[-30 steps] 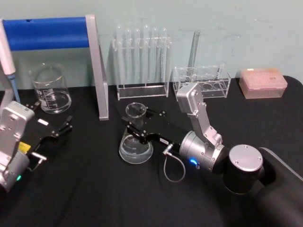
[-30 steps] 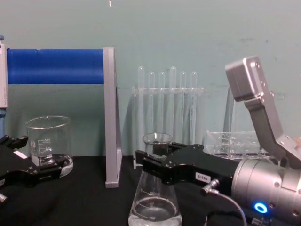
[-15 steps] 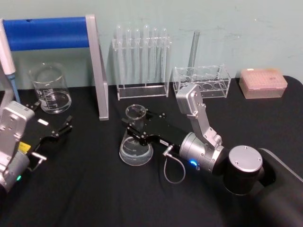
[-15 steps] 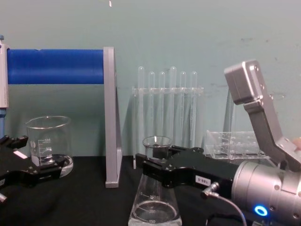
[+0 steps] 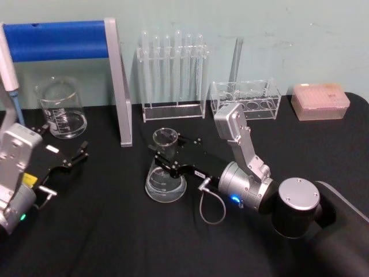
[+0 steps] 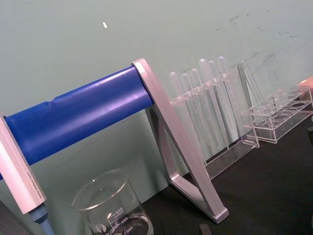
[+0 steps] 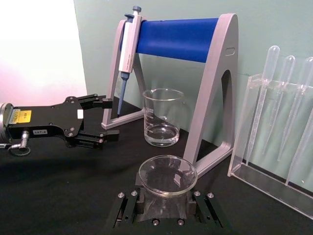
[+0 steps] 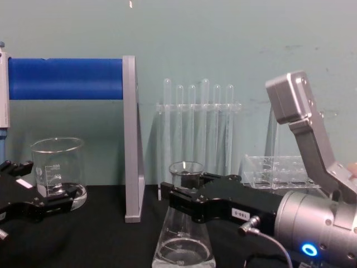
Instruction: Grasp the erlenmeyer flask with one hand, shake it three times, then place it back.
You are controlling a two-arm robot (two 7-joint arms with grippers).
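While upright on table, erlenmeyer flask (image 5: 165,173) neck sits between right gripper (image 5: 171,153) jaws.

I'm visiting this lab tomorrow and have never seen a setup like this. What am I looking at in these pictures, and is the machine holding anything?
This is a two-armed robot at a black table. One picture looks down from its head, one looks across from its chest, and one comes from each wrist.

The right gripper, black with two jaws on a silver wrist, is closed around the neck of the clear glass conical flask, whose base is low at the tabletop. The left gripper sits open and idle to the left, near the straight-sided clear glass beaker.

Behind stand a silver stand with a blue bar holding a white pipette, a clear rack of thin test tubes, a second clear rack and a pink tip box.
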